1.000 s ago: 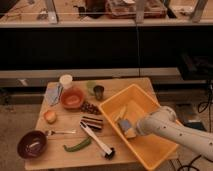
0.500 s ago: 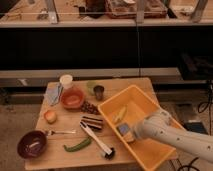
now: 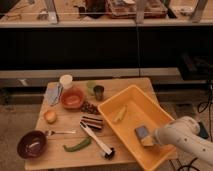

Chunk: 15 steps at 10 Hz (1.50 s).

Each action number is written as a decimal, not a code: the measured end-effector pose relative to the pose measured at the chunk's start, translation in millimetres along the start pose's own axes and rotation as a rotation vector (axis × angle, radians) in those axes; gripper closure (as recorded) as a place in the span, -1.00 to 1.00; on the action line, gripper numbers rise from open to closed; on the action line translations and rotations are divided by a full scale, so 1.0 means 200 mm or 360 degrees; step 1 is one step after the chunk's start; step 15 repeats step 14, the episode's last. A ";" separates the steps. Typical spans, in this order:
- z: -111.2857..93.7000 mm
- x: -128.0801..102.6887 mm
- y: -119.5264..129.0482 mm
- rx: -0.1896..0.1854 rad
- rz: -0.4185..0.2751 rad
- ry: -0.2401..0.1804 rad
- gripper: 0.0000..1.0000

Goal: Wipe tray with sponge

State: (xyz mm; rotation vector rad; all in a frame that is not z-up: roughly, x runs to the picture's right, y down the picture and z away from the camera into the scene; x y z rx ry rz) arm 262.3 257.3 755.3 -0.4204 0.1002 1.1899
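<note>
One sponge [image 3: 143, 135] lies on the floor of the yellow tray [image 3: 114, 105] at its near right end, touching the tool [image 3: 151, 139], which reaches in from the right; whether the tool clasps it cannot be told. The tray's bare length stretches away up-left.

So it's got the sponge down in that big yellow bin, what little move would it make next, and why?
Probably a short drag of the sponge across the floor toward the far wall. The end effector sits at the sponge inside the tray, near its right-hand near end, so most of the floor lies beyond it. A pale yellow item lies in that path.
</note>
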 end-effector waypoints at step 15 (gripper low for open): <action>0.11 -0.38 0.16 -0.0091 -0.0246 -0.0159 1.00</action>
